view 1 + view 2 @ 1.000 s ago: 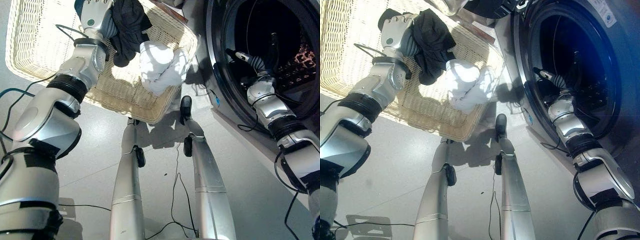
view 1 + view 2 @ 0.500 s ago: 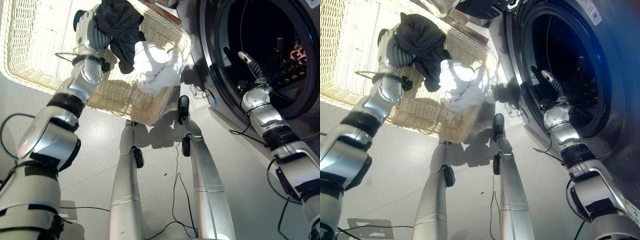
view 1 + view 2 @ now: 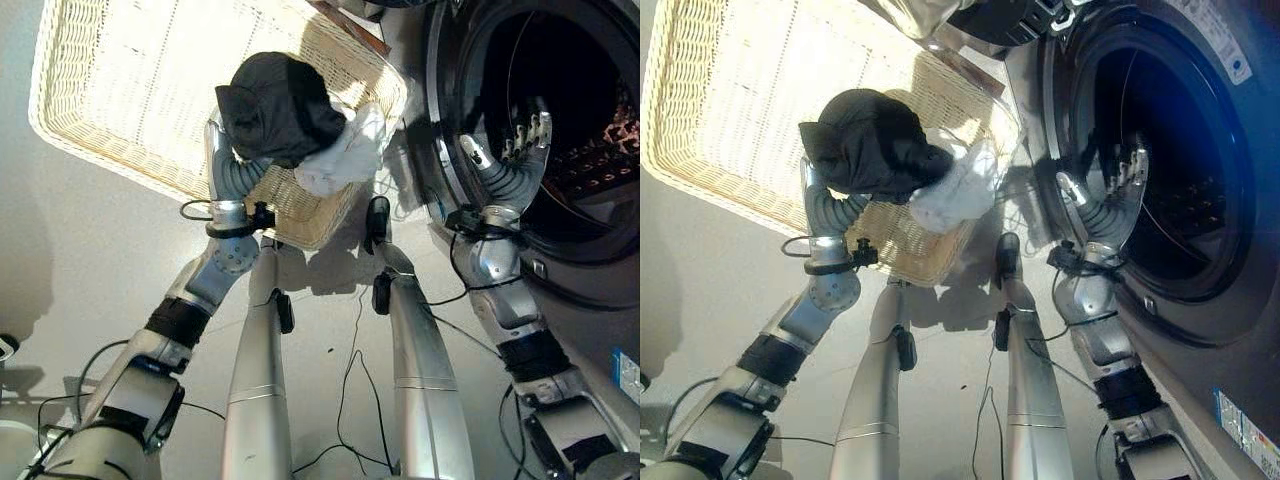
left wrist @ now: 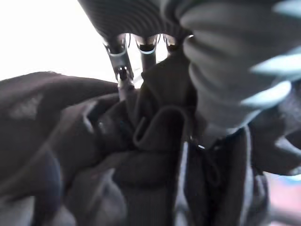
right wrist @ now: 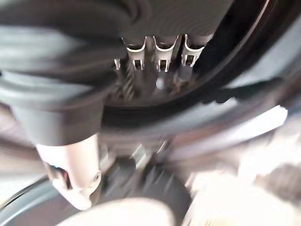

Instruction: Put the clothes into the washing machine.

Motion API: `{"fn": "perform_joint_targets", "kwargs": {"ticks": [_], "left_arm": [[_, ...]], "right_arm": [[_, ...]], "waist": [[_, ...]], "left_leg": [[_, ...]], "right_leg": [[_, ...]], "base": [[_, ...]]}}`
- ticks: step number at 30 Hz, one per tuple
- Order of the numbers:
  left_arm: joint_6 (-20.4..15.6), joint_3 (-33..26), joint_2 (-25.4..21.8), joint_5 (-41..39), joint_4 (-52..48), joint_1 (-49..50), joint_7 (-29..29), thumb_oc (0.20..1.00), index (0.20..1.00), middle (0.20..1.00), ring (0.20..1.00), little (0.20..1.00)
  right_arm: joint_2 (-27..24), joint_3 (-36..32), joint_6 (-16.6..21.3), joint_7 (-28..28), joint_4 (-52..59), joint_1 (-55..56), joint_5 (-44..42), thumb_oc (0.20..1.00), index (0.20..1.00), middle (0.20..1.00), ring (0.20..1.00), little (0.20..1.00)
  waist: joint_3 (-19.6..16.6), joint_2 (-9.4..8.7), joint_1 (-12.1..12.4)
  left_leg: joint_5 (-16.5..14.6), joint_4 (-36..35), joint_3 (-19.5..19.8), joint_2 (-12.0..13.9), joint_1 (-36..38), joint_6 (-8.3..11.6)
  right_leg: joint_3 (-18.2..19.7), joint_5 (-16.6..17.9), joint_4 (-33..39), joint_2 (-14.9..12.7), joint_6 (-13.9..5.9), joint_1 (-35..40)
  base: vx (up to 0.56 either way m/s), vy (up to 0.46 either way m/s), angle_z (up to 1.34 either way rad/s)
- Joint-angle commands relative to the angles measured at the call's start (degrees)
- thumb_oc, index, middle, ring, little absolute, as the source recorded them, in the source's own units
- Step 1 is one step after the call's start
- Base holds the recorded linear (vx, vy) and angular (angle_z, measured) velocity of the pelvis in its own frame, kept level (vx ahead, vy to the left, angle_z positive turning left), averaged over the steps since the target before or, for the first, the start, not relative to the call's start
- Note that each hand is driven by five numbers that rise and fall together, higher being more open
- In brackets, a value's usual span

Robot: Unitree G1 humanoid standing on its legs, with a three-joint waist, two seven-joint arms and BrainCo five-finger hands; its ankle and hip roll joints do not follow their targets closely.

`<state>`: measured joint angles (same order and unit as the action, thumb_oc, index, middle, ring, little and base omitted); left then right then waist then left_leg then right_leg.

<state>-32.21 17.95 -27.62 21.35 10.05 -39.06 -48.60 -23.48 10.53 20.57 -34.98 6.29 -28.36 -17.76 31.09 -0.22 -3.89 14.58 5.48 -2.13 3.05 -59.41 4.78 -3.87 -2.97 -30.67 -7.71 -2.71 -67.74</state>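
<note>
So the washing machine [image 3: 560, 150] sits with its round drum opening facing the robot, dark inside. Next biggest is the wicker basket [image 3: 130, 90] on the floor, with a white garment [image 3: 345, 160] draped at its near corner. The dark garment [image 3: 280, 105] is bunched up in a ball above the basket's near rim, and the left hand [image 4: 123, 77] is buried in it, fingers curled into the folds and gripping the cloth. The white piece lies just beside those fingers, on the washer side. The right hand [image 3: 520, 140] is raised at the drum's mouth, fingers straight and spread, holding nothing.
</note>
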Motion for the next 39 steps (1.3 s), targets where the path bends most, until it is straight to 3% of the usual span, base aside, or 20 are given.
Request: {"fn": "perform_joint_targets", "kwargs": {"ticks": [1,5,9,16,21,27,34,35,36,39], "left_arm": [[-1.58,0.24,-0.82,9.85,-2.52,-4.02,-2.68,0.2,0.2,0.2,0.2,0.2],[-1.17,-0.37,-1.96,16.08,-6.4,-3.69,-5.65,0.2,0.2,0.2,0.2,0.2],[-0.93,-0.35,-2.72,19.83,-9.12,-3.92,-6.95,0.2,0.2,0.2,0.2,0.2],[0.03,0.43,-3.33,21.83,-14.24,-3.99,-3.41,0.2,0.2,0.2,0.2,0.2],[-1.78,2.2,-4.13,19.26,-14.22,-5.2,0.51,0.2,0.2,0.2,0.2,0.2],[-4.38,4.29,-4.06,17.23,-14.86,-6.44,3.15,0.2,0.2,0.2,0.2,0.2],[-4.78,6.85,-3.22,14.67,-15.61,-8.13,7.39,0.2,0.2,0.2,0.2,0.2],[-4.73,6.99,-3.12,14.46,-15.66,-8.21,7.74,0.2,0.2,0.2,0.2,0.2],[-4.58,7.6,-2.85,13.46,-15.59,-8.65,8.84,0.2,0.2,0.2,0.2,0.2],[-5.14,8.01,-2.45,12.45,-15.56,-8.78,10.13,0.2,0.2,0.2,0.2,0.2]], "right_arm": [[-2.1,-0.25,0.96,14.15,3.07,1.0,-6.27,1.0,1.0,1.0,1.0,1.0],[-3.64,1.8,-0.43,21.6,5.63,0.47,-11.33,1.0,1.0,1.0,1.0,1.0],[-4.63,3.69,-2.69,25.55,7.41,-0.52,-16.32,1.0,1.0,1.0,1.0,1.0],[-5.93,6.8,-9.31,35.35,8.72,-1.16,-27.23,1.0,1.0,1.0,1.0,1.0],[-6.95,9.19,-12.88,41.83,8.54,-3.08,-35.29,1.0,1.0,1.0,1.0,1.0],[-6.89,11.65,-16.34,46.01,8.72,-5.92,-40.12,1.0,1.0,1.0,1.0,1.0],[-5.77,13.11,-16.3,46.81,9.19,-7.72,-42.03,1.0,1.0,1.0,1.0,1.0],[-5.63,13.18,-16.28,46.87,9.25,-7.81,-42.27,0.922,0.922,0.922,0.922,0.922],[-5.19,13.45,-15.98,47.06,9.3,-8.37,-43.2,0.2,0.2,0.2,0.2,0.2],[-4.75,13.42,-14.93,47.24,9.44,-8.65,-43.66,0.2,0.2,0.2,0.2,0.2]], "waist": [[-1.29,-0.35,0.07],[-1.29,-0.25,0.62],[-1.29,-0.15,1.09],[-1.29,-0.18,1.62],[-1.29,-0.57,2.0],[-1.29,-0.49,2.45],[-1.29,-0.57,2.7],[-1.29,-0.59,2.71],[-1.29,-0.64,2.73],[-1.29,-0.64,2.79]], "left_leg": [[-9.98,7.9,-0.65,-2.27,-0.07,1.03],[-9.51,7.76,-0.65,-2.34,0.31,1.14],[-9.3,8.09,-0.4,-2.46,0.33,1.32],[-8.94,8.2,-0.11,-2.58,0.51,1.48],[-8.77,8.32,-0.04,-2.58,0.81,1.55],[-8.55,8.55,0.26,-2.75,0.53,1.57],[-8.5,8.64,0.64,-2.98,0.53,1.49],[-8.47,8.64,0.67,-3.02,0.51,1.49],[-8.39,8.57,0.68,-3.08,0.59,1.5],[-8.41,8.85,0.75,-3.15,0.29,1.47]], "right_leg": [[-2.23,9.51,13.66,2.35,-6.64,5.38],[-2.86,9.62,13.65,2.01,-6.7,5.81],[-3.37,9.64,13.23,1.65,-6.82,5.88],[-3.96,9.83,13.25,1.19,-6.92,6.21],[-4.48,10.07,13.58,0.92,-6.95,6.7],[-4.69,10.34,13.73,0.82,-6.93,6.6],[-4.91,10.46,13.61,0.71,-7.01,6.6],[-4.94,10.5,13.6,0.73,-7.01,6.58],[-5.01,10.58,13.71,0.76,-7.03,6.69],[-5.06,10.61,13.57,0.66,-7.04,6.44]], "base": [[0.01,-0.03,0.09],[0.01,-0.026,0.07],[0.0,-0.008,0.01],[0.0,0.0,0.0],[0.0,-0.015,0.0],[0.0,-0.009,0.03],[0.0,-0.001,0.01],[0.0,0.0,0.0],[0.0,0.0,0.0],[0.0,0.0,0.0]]}}
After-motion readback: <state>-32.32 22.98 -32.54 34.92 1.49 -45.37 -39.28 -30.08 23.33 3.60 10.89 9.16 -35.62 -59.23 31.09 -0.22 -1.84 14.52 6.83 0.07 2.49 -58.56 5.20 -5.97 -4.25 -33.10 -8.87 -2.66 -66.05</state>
